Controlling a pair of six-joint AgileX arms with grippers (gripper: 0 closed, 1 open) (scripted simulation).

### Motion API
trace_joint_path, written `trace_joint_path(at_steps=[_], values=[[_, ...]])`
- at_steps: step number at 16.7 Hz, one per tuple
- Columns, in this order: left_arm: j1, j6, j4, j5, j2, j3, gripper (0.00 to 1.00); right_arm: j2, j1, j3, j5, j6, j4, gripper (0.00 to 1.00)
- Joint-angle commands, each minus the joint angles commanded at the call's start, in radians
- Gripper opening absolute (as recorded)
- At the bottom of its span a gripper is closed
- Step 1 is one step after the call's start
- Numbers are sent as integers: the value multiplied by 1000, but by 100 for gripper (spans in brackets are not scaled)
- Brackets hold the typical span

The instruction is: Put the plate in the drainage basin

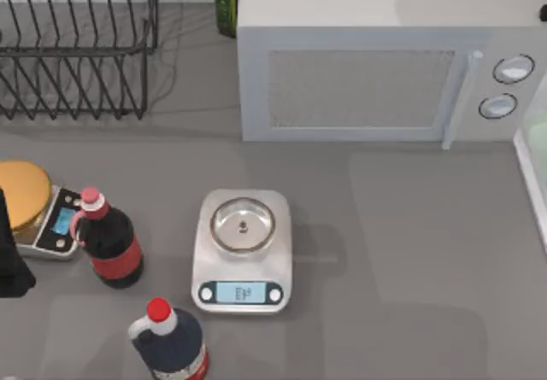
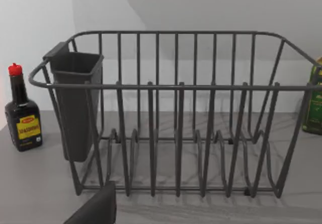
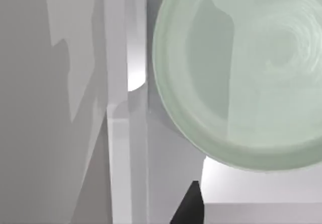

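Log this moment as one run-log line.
plate: over drainage basin at table's right edge | right gripper: above plate | left gripper: table's left, facing dish rack | kitchen scale: table centre

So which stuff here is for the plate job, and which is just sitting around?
For the job:
the plate
the drainage basin

Just sitting around:
dish rack
microwave
kitchen scale
two red-capped bottles
second scale

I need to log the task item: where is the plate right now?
The plate lies over the drainage basin beside its white rim in the right wrist view; the top view shows it at the table's right edge, beside the microwave.
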Motion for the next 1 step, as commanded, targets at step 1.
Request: trace_joint_path(at_steps=[1], values=[[0,0,0,0,0,0,100,0,0,0,0,0,0,100]])
